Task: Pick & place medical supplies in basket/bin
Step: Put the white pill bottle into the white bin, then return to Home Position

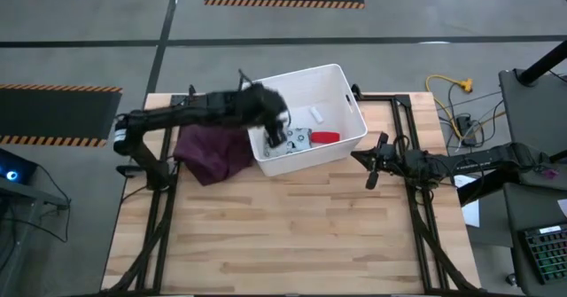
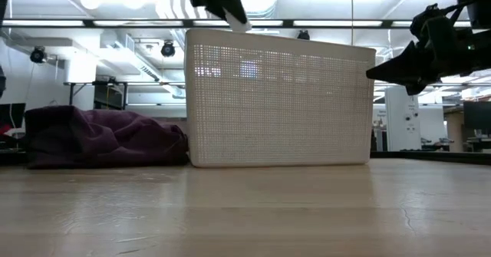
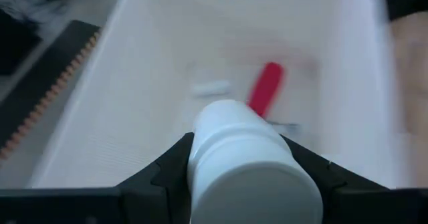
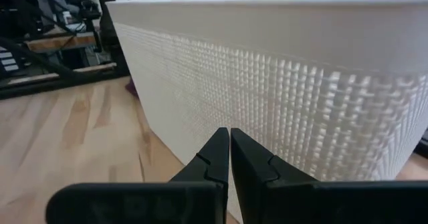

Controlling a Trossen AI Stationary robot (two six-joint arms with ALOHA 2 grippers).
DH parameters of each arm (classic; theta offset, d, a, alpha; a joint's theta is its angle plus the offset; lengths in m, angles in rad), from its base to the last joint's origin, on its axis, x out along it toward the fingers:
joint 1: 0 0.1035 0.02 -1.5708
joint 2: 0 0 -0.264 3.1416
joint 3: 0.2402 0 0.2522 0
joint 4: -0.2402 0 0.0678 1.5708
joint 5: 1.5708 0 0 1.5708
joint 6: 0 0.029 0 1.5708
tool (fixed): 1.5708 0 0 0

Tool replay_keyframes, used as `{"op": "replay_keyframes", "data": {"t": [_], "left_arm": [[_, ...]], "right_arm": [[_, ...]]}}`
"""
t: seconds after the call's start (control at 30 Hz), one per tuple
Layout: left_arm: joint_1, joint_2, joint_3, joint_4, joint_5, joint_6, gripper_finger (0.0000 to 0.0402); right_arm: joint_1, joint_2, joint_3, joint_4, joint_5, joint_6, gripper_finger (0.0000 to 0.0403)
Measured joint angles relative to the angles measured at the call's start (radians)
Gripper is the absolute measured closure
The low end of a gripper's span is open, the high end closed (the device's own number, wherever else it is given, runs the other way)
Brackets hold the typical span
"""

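The white bin (image 1: 347, 97) stands on the table, seen side-on in the low view (image 2: 280, 107). My left gripper (image 1: 276, 128) hovers over the bin's left part, shut on the white short cylinder (image 3: 244, 160). Inside the bin lie the red oblong piece (image 1: 325, 137), a pale spotted packet (image 1: 297, 140) and a small white piece (image 1: 314, 114). My right gripper (image 1: 374, 162) waits to the right of the bin, shut and holding nothing, its fingertips (image 4: 229, 144) pointed at the bin wall (image 4: 281, 83). My left gripper pinches the white short cylinder by its sides (image 3: 200, 164), one finger on each flank. The fingers point down into the bin from above. The cylinder is lifted clear of the bin floor, its round end facing the wrist camera.
A maroon cloth (image 1: 213, 153) lies bunched against the bin's left side. Bare wooden table (image 1: 292, 235) stretches toward the near edge. Cables and equipment (image 1: 461, 111) sit beyond the table's right side.
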State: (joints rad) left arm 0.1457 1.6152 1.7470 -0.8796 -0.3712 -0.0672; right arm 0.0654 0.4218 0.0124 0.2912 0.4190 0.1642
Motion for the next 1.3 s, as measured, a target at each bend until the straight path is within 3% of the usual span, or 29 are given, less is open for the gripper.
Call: {"op": "replay_keyframes", "data": {"t": [0.23, 0.4, 0.6, 0.83, 1.3], "left_arm": [[0.148, 0.106, 0.046, 0.006, 0.117, 0.219, 0.0242], [0.213, 0.201, 0.036, 0.007, 0.125, 0.376, 0.0242], [0.293, 0.326, 0.034, 0.004, 0.13, 0.425, 0.0242], [0.343, 0.386, 0.033, -0.002, 0.255, 0.533, 0.0239], [0.352, 0.393, 0.033, 0.01, 0.269, 0.503, 0.0136]], "right_arm": [[0.0, 0.001, 0.0, -0.004, -0.001, 0.001, 0.0394], [0.0, 0.001, 0.0, -0.016, 0.0, -0.01, 0.0394], [0.0, 0.001, 0.0, -0.048, 0.0, 0.002, 0.0394], [-0.001, 0.001, 0.0, -0.049, 0.001, 0.006, 0.0394], [-0.001, 0.001, 0.0, -0.049, 0.003, 0.013, 0.0394]]}}
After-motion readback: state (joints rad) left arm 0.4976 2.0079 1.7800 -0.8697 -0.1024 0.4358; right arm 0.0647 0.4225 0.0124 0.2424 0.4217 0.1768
